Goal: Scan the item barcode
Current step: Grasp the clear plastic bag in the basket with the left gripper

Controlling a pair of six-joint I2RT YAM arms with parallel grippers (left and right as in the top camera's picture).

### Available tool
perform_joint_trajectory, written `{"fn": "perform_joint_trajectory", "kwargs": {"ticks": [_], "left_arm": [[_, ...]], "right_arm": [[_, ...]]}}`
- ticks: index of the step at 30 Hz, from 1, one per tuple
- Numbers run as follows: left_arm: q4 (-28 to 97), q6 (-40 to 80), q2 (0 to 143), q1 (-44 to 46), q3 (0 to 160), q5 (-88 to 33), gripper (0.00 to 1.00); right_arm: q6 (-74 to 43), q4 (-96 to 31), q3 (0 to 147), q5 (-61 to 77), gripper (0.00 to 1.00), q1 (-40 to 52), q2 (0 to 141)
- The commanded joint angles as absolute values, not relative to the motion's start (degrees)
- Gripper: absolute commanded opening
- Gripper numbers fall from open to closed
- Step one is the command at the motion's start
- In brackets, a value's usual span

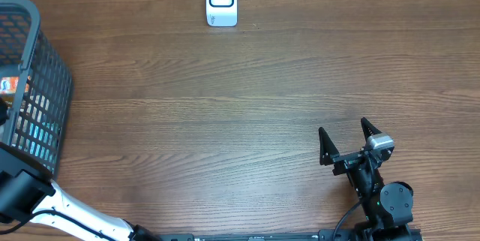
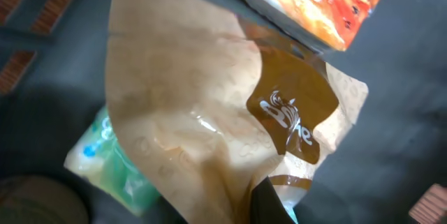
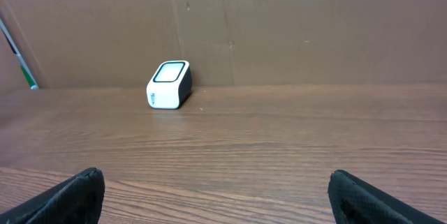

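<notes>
The item, a glossy tan-and-brown pouch (image 2: 202,91) with a white logo, fills the left wrist view and lies inside the basket (image 1: 46,68). My left gripper (image 2: 244,206) is shut on the pouch's lower edge, where the film is creased beside one dark finger (image 2: 271,204). No barcode shows on the pouch. The white scanner (image 1: 221,1) stands at the table's far edge, also seen as the scanner (image 3: 170,84) in the right wrist view. My right gripper (image 1: 345,140) rests open at the front right, nothing between its fingers (image 3: 78,196).
An orange snack packet (image 2: 314,1) and a green-and-white packet (image 2: 112,161) lie beside the pouch in the basket. The dark mesh basket stands at the table's left edge. My left arm (image 1: 30,192) reaches into it from the front. A cardboard wall (image 3: 279,21) backs the table.
</notes>
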State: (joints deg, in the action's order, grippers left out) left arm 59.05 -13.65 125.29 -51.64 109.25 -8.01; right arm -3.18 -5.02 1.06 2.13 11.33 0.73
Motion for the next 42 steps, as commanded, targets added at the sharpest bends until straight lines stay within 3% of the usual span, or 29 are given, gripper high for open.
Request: {"fn": "perform_joint_trajectory", "kwargs": {"ticks": [1, 9, 22, 23, 26, 27, 31, 42], "left_arm": [[61.17, -9.72, 123.63, -51.72, 114.41, -8.91, 0.04], [66.65, -5.08, 114.41, -51.51, 133.60, -16.64, 0.04], [71.72, -5.08, 102.30, -49.84, 136.29, -17.43, 0.04], [72.18, -5.08, 102.54, -49.84, 135.83, -17.41, 0.14], [72.16, -5.02, 103.61, -49.84, 133.43, -17.06, 0.66], [71.68, -4.21, 104.68, -49.82, 131.90, -15.77, 0.87], [69.21, -4.27, 108.01, -49.84, 128.73, -14.59, 1.00], [65.56, -9.47, 124.33, -49.45, 125.43, -18.15, 1.00]], "right_arm": [[-3.14, -4.67, 0.47, 2.20, 1.00, 11.55, 0.16], [-3.14, -4.67, 0.47, 2.20, 1.00, 11.55, 0.16], [-3.14, -4.67, 0.47, 2.20, 1.00, 11.55, 0.16], [-3.14, -4.67, 0.47, 2.20, 1.00, 11.55, 0.16], [-3.14, -4.67, 0.47, 2.20, 1.00, 11.55, 0.16], [-3.14, -4.67, 0.47, 2.20, 1.00, 11.55, 0.16], [-3.14, -4.67, 0.47, 2.20, 1.00, 11.55, 0.16], [-3.14, -4.67, 0.47, 2.20, 1.00, 11.55, 0.16]]}}
